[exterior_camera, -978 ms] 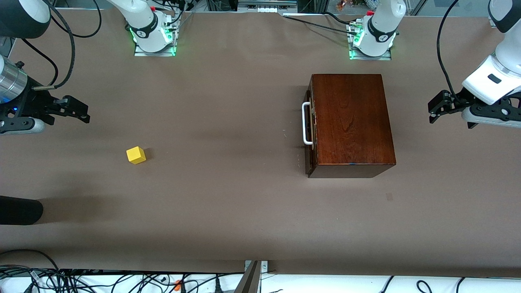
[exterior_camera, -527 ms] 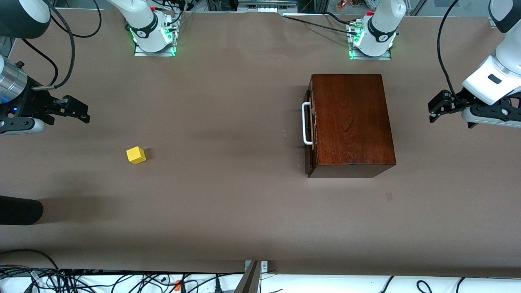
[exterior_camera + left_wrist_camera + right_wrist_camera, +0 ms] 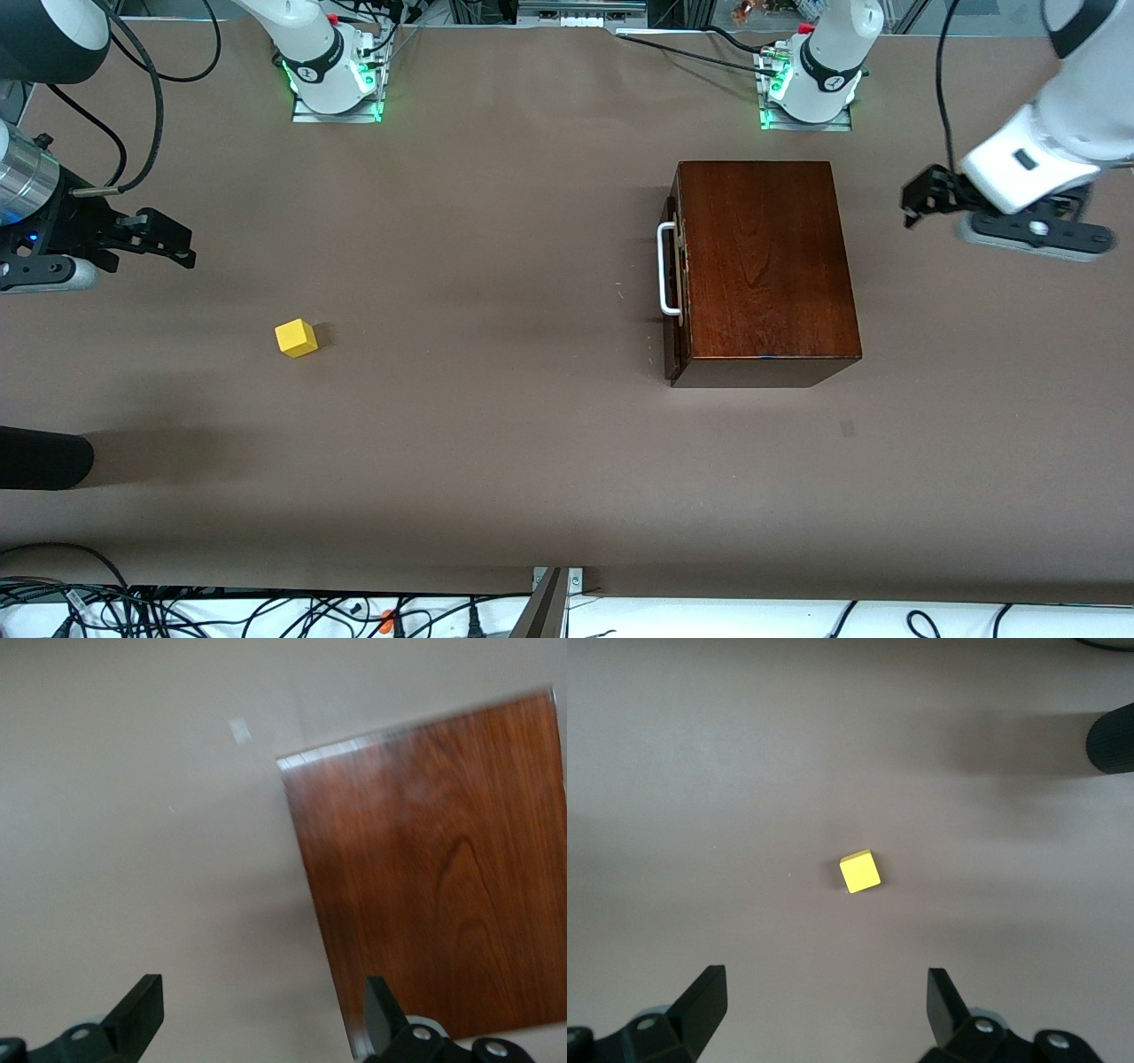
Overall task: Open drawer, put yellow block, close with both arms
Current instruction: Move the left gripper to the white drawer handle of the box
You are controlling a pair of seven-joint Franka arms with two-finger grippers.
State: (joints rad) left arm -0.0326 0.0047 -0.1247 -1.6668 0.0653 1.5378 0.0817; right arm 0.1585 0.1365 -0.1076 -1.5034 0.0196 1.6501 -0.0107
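Both pincers hang released: left pincer at the box's three o'clock could miss the handle; right pincer waits, block untouched.

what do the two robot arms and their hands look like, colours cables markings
Both arms are white and rounded with black joint bands; their bases glow green and loose black cables trail along them. The left hand is black with two stubby fingers under a white wrist housing. The right hand is black too, with a silver metal cylinder and a small blue light at its wrist.
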